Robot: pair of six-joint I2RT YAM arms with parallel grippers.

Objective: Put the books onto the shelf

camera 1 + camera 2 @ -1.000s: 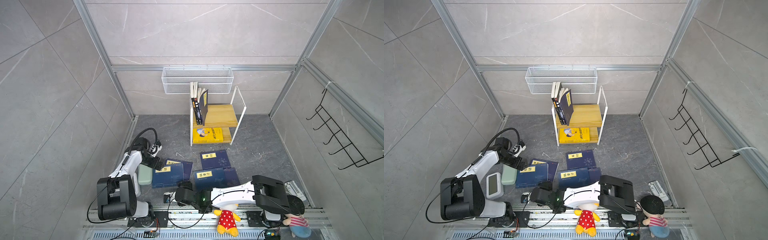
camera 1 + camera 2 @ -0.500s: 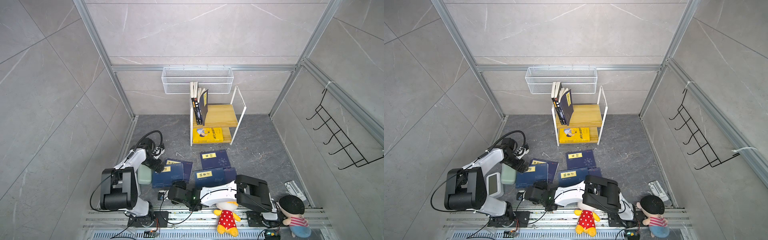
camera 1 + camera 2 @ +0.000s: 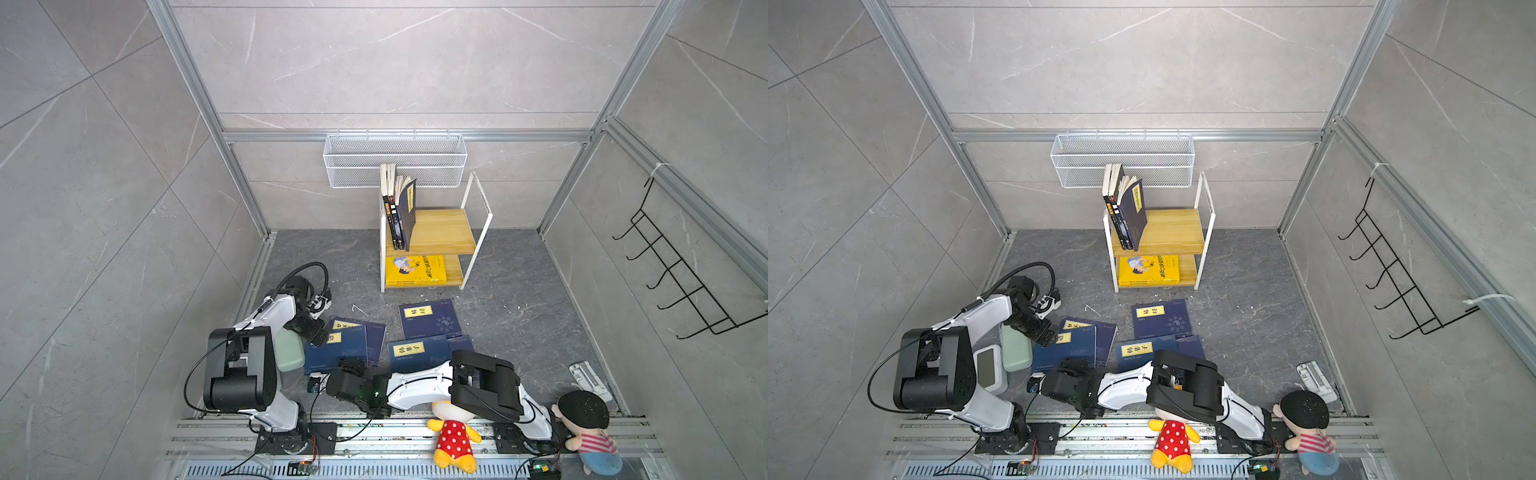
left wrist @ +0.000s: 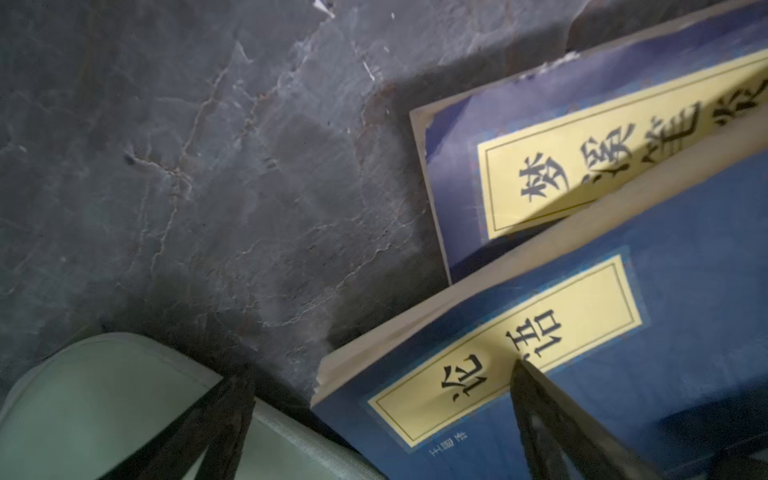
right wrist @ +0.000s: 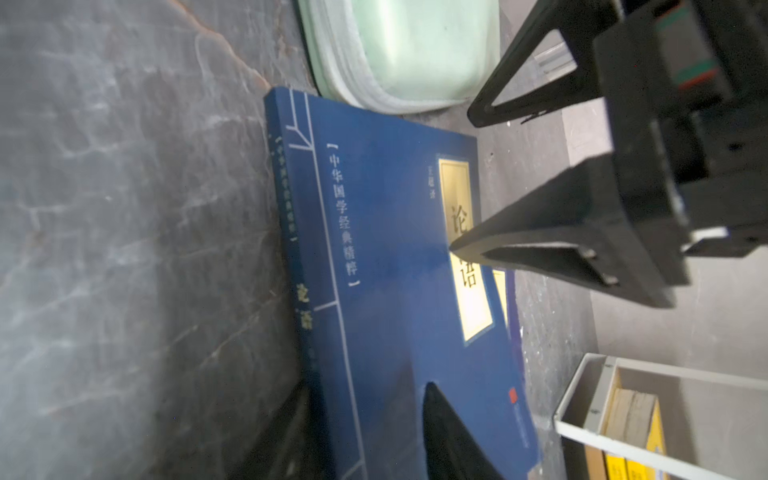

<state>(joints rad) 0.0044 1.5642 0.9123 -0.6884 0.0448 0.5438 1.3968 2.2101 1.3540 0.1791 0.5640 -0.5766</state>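
Left gripper (image 4: 381,368) hangs wide open, empty, over the top navy book (image 4: 623,374). Right gripper (image 5: 365,390) seemingly straddles its spine; grip unclear.

Labels: navy bk (image 4: 685,353) "论语" + "中华国学经典精粹"; bk beneath (image 4: 453,166) "梦溪笔…"; 3rd bk (image 3: 432,322) "易经"; 4th bk (image 3: 415,358) "韩非子".

Left gripper (image 4: 382,368) hangs low, jaws spread wide; right gripper (image 3: 352,365) reaches in beside it, jaws narrower.

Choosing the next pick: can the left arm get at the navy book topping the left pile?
Probably yes: the left gripper hangs open over a corner of that navy book, nothing between; the right gripper is at its near edge.
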